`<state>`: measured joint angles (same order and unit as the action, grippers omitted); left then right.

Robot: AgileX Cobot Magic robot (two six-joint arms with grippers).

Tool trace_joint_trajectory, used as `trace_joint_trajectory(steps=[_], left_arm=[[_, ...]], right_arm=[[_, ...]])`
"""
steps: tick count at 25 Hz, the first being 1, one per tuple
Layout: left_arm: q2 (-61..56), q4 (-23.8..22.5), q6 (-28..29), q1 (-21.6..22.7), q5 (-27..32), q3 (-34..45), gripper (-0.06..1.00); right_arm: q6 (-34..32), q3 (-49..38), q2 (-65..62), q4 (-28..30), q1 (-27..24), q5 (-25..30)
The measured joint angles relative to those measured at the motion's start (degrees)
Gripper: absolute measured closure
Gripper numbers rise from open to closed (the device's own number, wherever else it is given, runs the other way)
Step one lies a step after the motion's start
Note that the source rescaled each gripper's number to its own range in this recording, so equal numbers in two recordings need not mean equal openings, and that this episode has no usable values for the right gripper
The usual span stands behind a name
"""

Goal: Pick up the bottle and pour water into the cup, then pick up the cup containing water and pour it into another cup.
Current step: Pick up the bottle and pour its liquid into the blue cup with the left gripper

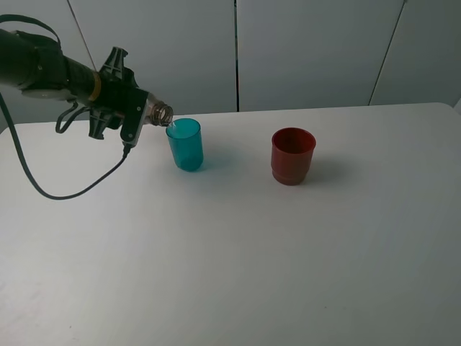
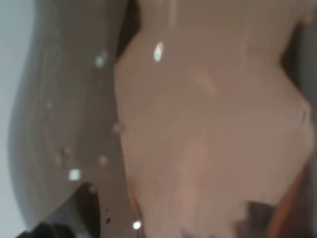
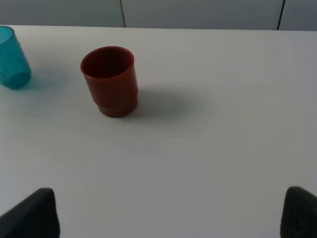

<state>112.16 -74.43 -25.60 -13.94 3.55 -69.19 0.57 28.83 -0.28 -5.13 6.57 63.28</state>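
Bottle point(image 1: 160, 112) is pinched in the left claw point(image 1: 141, 109), tipped near level, mouth just ahead of the claw over the rim of the teal cup point(image 1: 186, 144). Tilt is best increased slowly, with the mouth held over the opening. Right claw point(image 3: 168, 218) is spread; red cup point(image 3: 110, 79) stands ahead of it.

Most of the bottle point(image 1: 163, 112) hidden inside the left hand point(image 1: 137, 115), its close-up a blur; cup point(image 3: 14, 62) edge-cropped.

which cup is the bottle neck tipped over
The teal cup: the neck of the tilted bottle sits at its rim. The red cup stands apart, further right in the high view, with nothing over it.
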Motion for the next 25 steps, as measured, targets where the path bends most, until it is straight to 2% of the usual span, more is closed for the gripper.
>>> trace_joint_trajectory(steps=[13, 25], left_arm=[[0.00, 0.00, 0.00, -0.01, 0.00, -0.13, 0.94], [0.00, -0.78, -0.40, 0.19, -0.03, -3.98, 0.94]], right_arm=[[0.00, 0.00, 0.00, 0.00, 0.00, 0.00], [0.00, 0.00, 0.00, 0.00, 0.00, 0.00]])
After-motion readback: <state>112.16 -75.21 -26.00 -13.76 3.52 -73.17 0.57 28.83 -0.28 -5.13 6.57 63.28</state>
